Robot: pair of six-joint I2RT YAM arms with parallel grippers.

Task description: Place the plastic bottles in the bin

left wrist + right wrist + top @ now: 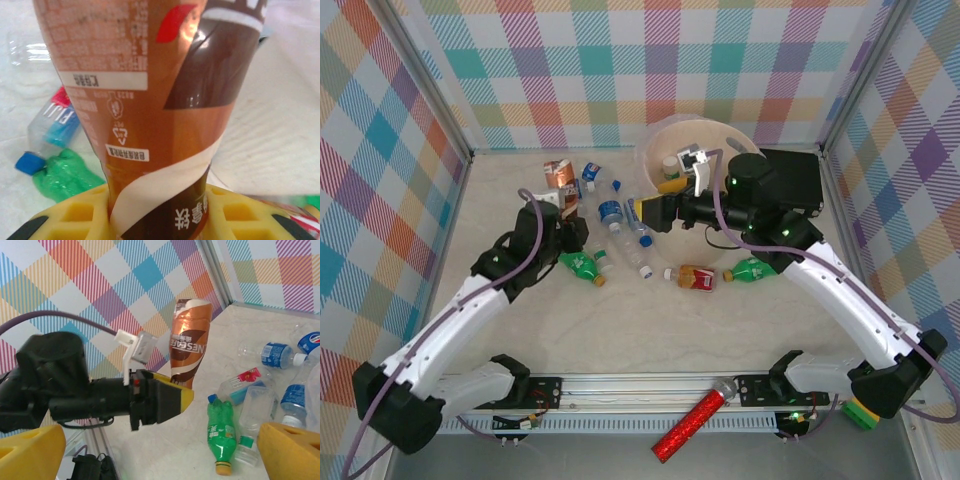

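My left gripper (160, 212) is shut on the lower end of a brown Nescafe bottle (150, 90), which stands upright above the table. The right wrist view shows the same bottle (187, 340) rising from the left gripper (172, 395). My right gripper (645, 213) hangs open and empty just left of the bin (720, 135), a beige bucket at the back. Its yellow fingers (290, 450) frame a green bottle (221, 432) lying on the table. Several more bottles lie loose: green (582, 265), green (752, 268), red-labelled (695, 277) and clear blue-labelled (610, 210). A pale bottle (671, 185) lies in the bin.
A flat black case (798, 178) sits right of the bin, under the right arm. A red glittery tube (695, 420) lies on the front rail. A yellow-green item (860, 412) sits by the right arm's base. Checked walls close in the table on three sides.
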